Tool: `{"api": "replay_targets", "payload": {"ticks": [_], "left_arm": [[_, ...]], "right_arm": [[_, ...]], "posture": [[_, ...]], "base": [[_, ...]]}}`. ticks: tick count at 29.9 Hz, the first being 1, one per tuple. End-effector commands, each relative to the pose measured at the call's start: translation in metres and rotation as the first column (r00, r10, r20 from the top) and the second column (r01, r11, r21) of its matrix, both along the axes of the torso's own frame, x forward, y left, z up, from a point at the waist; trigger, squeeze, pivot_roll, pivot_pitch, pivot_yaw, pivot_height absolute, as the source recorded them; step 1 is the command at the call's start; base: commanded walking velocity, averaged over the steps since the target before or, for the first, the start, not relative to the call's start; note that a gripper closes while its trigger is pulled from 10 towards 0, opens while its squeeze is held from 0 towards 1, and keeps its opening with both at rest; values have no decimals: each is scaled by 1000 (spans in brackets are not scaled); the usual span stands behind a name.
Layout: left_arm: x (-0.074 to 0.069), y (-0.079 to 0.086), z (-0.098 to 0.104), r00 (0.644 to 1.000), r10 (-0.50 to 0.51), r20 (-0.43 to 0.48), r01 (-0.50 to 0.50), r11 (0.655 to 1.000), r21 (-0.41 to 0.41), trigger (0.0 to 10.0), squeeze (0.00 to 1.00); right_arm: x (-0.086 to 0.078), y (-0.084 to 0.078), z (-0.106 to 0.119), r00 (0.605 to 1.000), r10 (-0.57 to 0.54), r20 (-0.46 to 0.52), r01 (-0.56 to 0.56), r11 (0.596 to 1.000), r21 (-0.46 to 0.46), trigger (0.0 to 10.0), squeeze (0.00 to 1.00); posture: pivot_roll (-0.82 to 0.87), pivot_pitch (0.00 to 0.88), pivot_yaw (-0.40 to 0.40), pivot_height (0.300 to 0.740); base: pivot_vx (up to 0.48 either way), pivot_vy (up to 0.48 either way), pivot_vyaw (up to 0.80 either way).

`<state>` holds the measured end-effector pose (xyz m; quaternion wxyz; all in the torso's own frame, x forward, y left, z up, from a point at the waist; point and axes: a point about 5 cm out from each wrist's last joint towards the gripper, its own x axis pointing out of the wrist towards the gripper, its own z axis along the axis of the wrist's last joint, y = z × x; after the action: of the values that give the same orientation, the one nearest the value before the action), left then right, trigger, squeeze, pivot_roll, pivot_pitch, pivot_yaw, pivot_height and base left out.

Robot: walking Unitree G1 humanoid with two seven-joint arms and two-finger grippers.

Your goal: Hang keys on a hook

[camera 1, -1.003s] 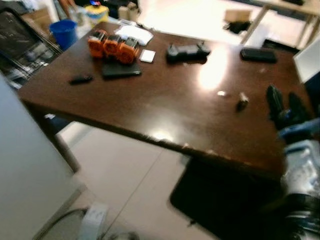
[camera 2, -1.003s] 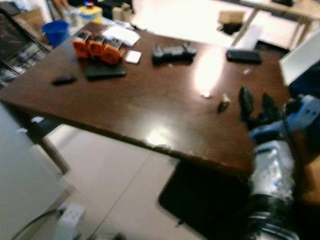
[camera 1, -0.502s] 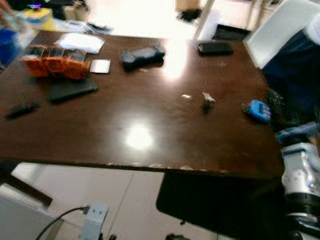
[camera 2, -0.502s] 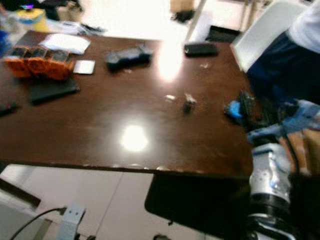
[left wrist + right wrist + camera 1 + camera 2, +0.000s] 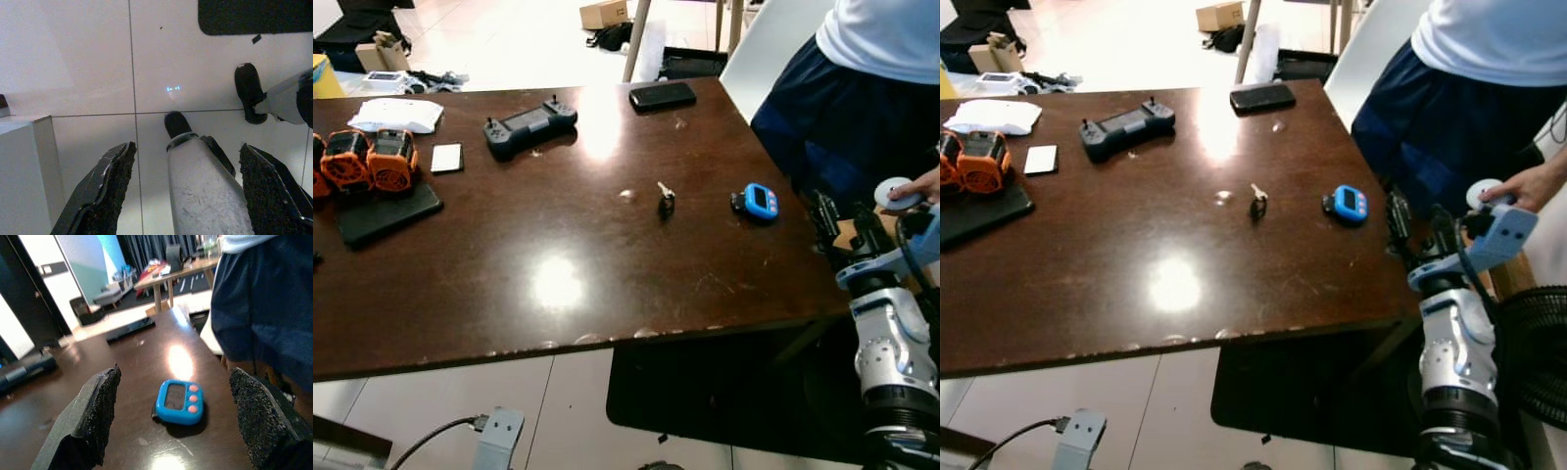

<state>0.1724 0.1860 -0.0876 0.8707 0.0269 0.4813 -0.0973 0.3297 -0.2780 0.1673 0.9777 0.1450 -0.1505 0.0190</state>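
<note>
A small key with a dark fob [image 5: 665, 200] lies near the middle of the dark brown table [image 5: 558, 294]. My right gripper [image 5: 844, 223] is held at the table's right edge, open, with nothing between its fingers. In the right wrist view its two black fingers [image 5: 85, 421] frame a blue timer [image 5: 177, 402] on the tabletop; the key lies further left, beyond the timer [image 5: 759, 203]. My left gripper [image 5: 190, 196] hangs open over the pale floor tiles, above my own leg.
A person [image 5: 871, 88] in a white shirt and dark blue shorts stands close at the table's right corner, a hand [image 5: 911, 191] holding a white round thing. On the table: a game controller [image 5: 530, 124], black phone [image 5: 662, 95], orange devices [image 5: 367, 162]. A fan [image 5: 1538, 343] stands at right.
The whole picture has swung to the left, so the camera has turned. The blue timer and the person have come into view. My right gripper stays at the table's right edge.
</note>
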Motion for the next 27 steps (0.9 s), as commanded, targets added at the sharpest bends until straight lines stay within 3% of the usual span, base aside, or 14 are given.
{"api": "replay_targets", "payload": {"ticks": [1,6,12,14,16,18,23,27], "left_arm": [[-9,1,-4,999,14,-29,-14,1000,4,10000,0],[-9,1,-4,999,10,-31,-10,1000,2,10000,0],[-11,1,-5,999,17,-35,-17,1000,-3,10000,0],[-11,1,-5,999,17,-35,-17,1000,-3,10000,0],[-12,1,-5,999,24,-36,-24,1000,-7,10000,0],[-12,0,-5,999,30,-36,-30,999,-9,10000,0],[-14,0,-6,999,29,-37,-30,999,-14,10000,0],[-15,-1,-7,999,2,-41,-3,1000,-14,10000,0]], "right_arm": [[1,9,-10,999,27,-35,-27,1000,-4,10000,0],[5,31,-16,992,116,-56,-120,991,-55,10000,0],[12,98,-21,930,358,-80,-366,919,-145,10000,0],[12,98,-21,930,358,-80,-366,919,-145,10000,0],[14,112,-20,916,392,-86,-401,903,-155,10000,0],[16,112,-20,919,383,-93,-394,906,-156,10000,0],[24,99,-26,947,275,-166,-303,937,-174,10000,0],[25,102,-27,943,278,-183,-311,932,-186,10000,0]], "posture": [[-114,76,79,740],[-114,77,80,740],[-116,82,80,740],[-116,82,80,740],[-101,84,74,740],[-101,84,74,740],[-102,87,71,740],[-104,87,67,740]], "base": [[0,0,0],[0,0,0],[0,0,0],[0,0,0],[0,0,0],[0,0,0],[0,0,0],[0,0,0]]}}
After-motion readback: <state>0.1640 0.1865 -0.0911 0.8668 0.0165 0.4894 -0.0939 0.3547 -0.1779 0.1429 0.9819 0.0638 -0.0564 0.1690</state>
